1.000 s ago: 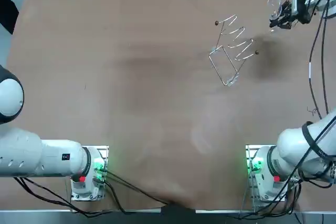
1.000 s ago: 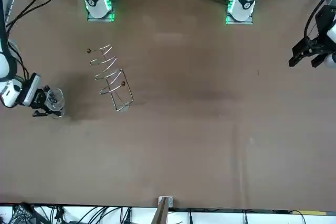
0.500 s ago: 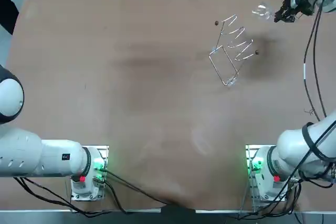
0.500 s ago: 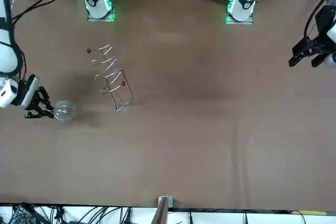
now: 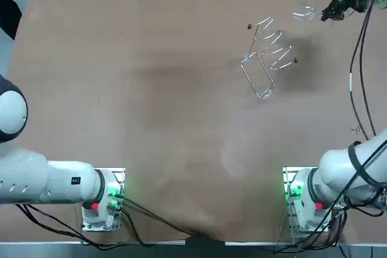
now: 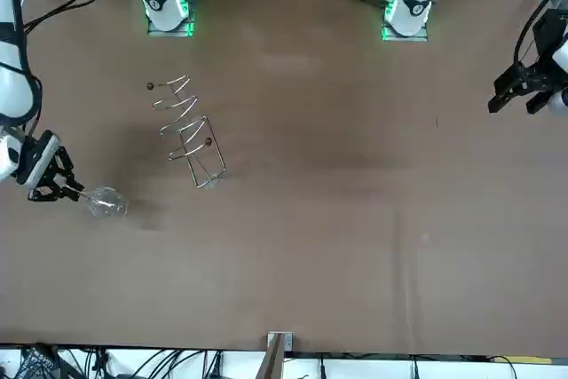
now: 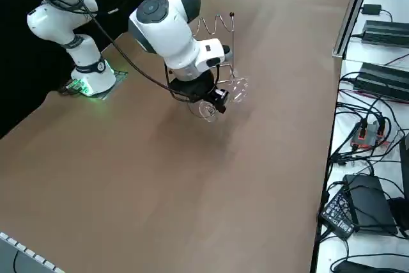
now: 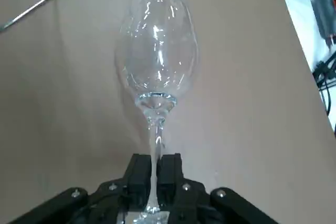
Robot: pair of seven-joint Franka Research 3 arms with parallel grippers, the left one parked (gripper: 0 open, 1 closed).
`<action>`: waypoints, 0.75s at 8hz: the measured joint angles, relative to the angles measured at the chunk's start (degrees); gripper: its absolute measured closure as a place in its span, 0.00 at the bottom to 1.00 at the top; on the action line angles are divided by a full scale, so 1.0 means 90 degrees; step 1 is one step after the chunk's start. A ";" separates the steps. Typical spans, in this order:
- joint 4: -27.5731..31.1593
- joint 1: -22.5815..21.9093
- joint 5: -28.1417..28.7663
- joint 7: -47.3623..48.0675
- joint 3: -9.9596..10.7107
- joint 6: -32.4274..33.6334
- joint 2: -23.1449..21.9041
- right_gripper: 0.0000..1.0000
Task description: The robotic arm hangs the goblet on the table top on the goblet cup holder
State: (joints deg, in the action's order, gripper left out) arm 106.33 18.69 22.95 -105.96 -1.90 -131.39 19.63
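White right arm (image 7: 163, 14) carries black cables (image 5: 361, 58) to its black right gripper (image 8: 154, 171) by the table's (image 5: 151, 89) far edge.

I am holding the clear goblet (image 5: 305, 12) by its stem in my gripper (image 8: 155, 174), sideways over the table's (image 5: 151, 89) far right corner, apart from the wire holder (image 5: 267, 58).

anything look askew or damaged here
Nothing damaged. The goblet is tipped on its side, off the table, but only because the right gripper clamps its stem.

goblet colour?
Clear glass goblet, stem in right gripper near the table corner; best in wrist view.
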 joint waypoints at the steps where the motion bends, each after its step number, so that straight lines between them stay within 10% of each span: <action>1: -0.0001 0.0000 -0.0001 0.0370 0.0001 0.0138 -0.0036 0.89; 6: 0.0001 -0.0085 -0.0554 0.3095 -0.0020 0.0743 -0.0194 0.89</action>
State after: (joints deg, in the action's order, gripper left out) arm 106.34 17.93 17.97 -78.11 -2.08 -124.71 17.89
